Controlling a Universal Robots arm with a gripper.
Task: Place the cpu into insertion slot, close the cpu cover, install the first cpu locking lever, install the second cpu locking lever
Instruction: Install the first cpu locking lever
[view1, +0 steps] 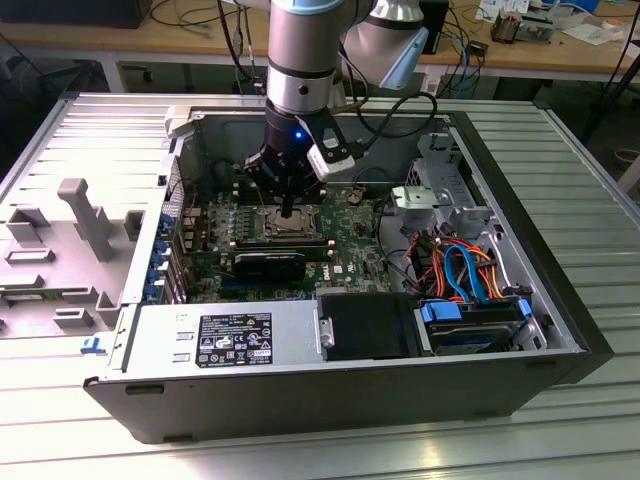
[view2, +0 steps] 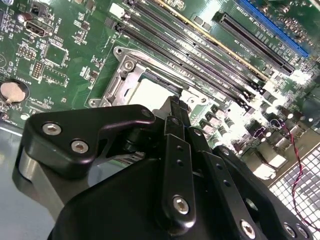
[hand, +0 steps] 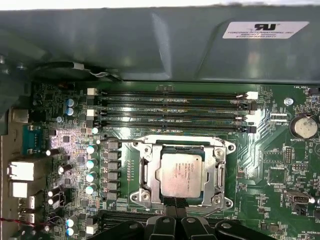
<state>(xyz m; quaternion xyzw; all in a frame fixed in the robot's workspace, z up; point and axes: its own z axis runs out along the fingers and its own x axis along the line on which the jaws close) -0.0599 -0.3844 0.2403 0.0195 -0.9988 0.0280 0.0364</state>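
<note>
In the insertion slot (hand: 181, 174), the cpu (hand: 180, 173)

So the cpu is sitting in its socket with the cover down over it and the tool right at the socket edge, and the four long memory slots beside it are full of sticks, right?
Not quite. In the first wrist view the memory slots are empty. The rest holds: the cpu sits in the socket under the cover, tool at its edge.
</note>
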